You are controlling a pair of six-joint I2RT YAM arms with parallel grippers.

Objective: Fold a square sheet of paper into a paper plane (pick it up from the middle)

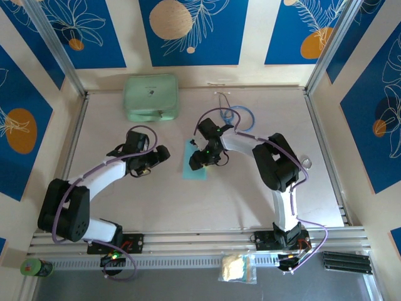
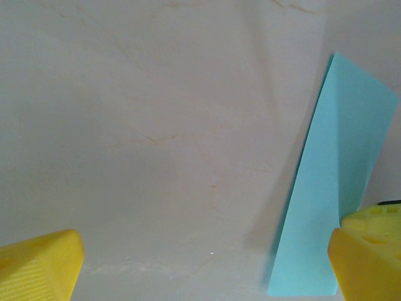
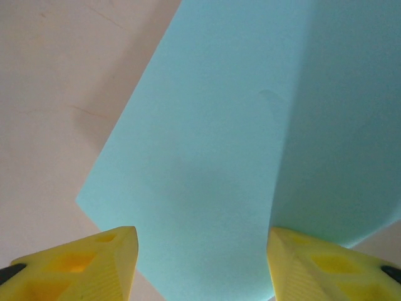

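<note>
The thin light-blue square sheet of paper [image 1: 193, 174] is laid on the pale table [image 1: 250, 200], to the right of the mint-green rounded case [image 1: 151, 97] and nearer to the arm bases. Above it the right gripper [image 3: 200, 251] is held, its yellow fingers [image 3: 94, 263] seen apart; a crease seems raised between them, but contact cannot be judged. The left gripper [image 2: 205, 251] is placed just nearer than the case, fingers spread wide

Creased light-blue paper [image 3: 238, 125], right pincer [image 3: 202, 241] spread apart over it

One paper sheet [image 1: 196, 172], one green case [image 1: 151, 97]
</note>
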